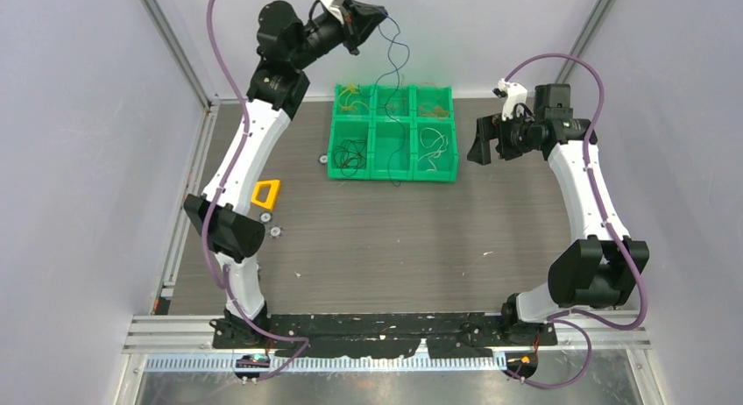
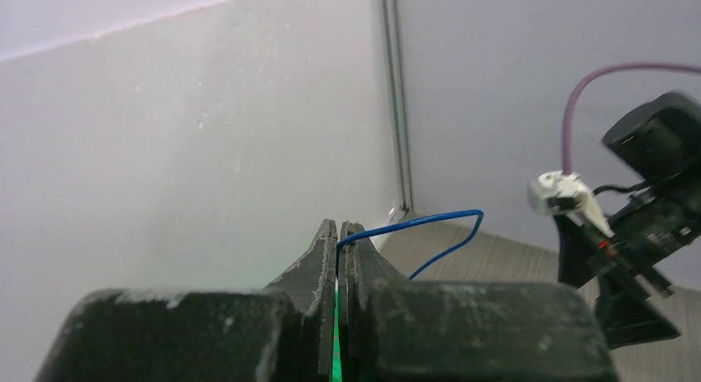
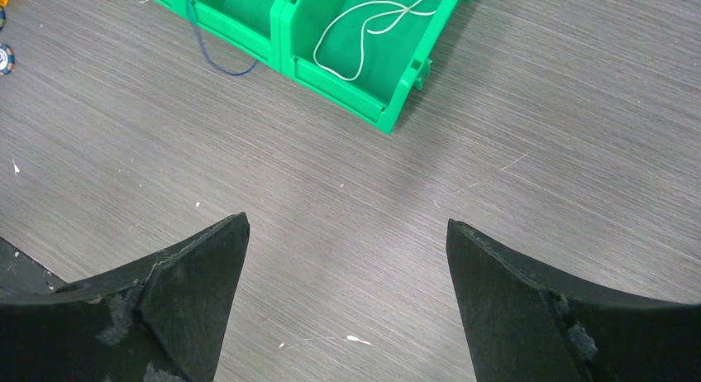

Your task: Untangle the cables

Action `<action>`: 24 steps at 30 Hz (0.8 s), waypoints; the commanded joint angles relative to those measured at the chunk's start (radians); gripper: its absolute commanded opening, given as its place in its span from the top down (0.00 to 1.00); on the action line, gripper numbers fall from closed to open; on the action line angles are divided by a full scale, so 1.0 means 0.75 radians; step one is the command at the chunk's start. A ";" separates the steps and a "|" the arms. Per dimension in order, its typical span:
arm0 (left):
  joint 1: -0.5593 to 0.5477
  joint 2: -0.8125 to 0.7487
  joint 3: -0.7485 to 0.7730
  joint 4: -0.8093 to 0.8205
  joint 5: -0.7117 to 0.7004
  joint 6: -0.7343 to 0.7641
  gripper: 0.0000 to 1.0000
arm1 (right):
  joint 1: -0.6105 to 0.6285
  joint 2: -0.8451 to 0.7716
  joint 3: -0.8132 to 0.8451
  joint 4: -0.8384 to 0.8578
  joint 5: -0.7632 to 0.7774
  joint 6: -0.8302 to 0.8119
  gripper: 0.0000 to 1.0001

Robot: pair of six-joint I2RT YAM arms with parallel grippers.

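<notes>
Nearest my bases, on the near side of the green bin (image 1: 377,173), the table (image 1: 394,247) lies bare and grey, with nothing of the task on it. Just right of the bin my right pincer (image 3: 347,223) hovers over the wood with its fingers wide apart and nothing between them, tips pointing towards the bin's near-right compartment, where a white cable (image 1: 428,144) lies loose. The near-left compartment holds a black cable (image 1: 352,152) in a bundle, and the far-left one holds yellow cables (image 1: 352,96). Left of the bin, well apart from it, sits a yellow object (image 1: 266,194) that I leave alone. Above and beyond the bin's far edge my left pincer (image 2: 339,226) is raised high, fingers pressed together on a blue cable (image 2: 413,221). From the grip the blue cable curls out, hangs down across the bin's middle column and trails over the bin's near wall, its end near the table. I judge the step in hand to be drawing this one strand up and clear of the others. Whether its lower part is caught on anything inside the bin I cannot tell. The next move, as I see it, calls for a slow lift or a sideways carry away from the bin while I watch that no other strand rises with it, and my open right pincer is well placed to steady the trailing end if it snags.
</notes>
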 commanded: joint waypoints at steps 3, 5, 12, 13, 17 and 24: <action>0.006 -0.098 0.187 0.109 -0.021 -0.148 1.00 | -0.010 0.027 0.092 0.000 -0.010 -0.011 0.05; 0.006 -0.103 0.228 0.119 -0.029 -0.184 1.00 | -0.011 0.030 0.096 -0.001 -0.015 -0.008 0.05; 0.000 -0.233 0.106 0.214 0.037 -0.325 1.00 | -0.012 0.023 0.080 -0.001 -0.025 0.002 0.05; 0.000 -0.244 0.103 0.214 0.021 -0.334 1.00 | -0.012 0.019 0.076 0.000 -0.029 0.004 0.05; 0.004 -0.263 0.146 0.229 0.046 -0.434 1.00 | -0.014 0.011 0.062 0.000 -0.032 0.006 0.05; -0.014 -0.404 -0.117 0.258 0.064 -0.412 1.00 | -0.014 -0.009 0.034 0.008 -0.050 0.024 0.05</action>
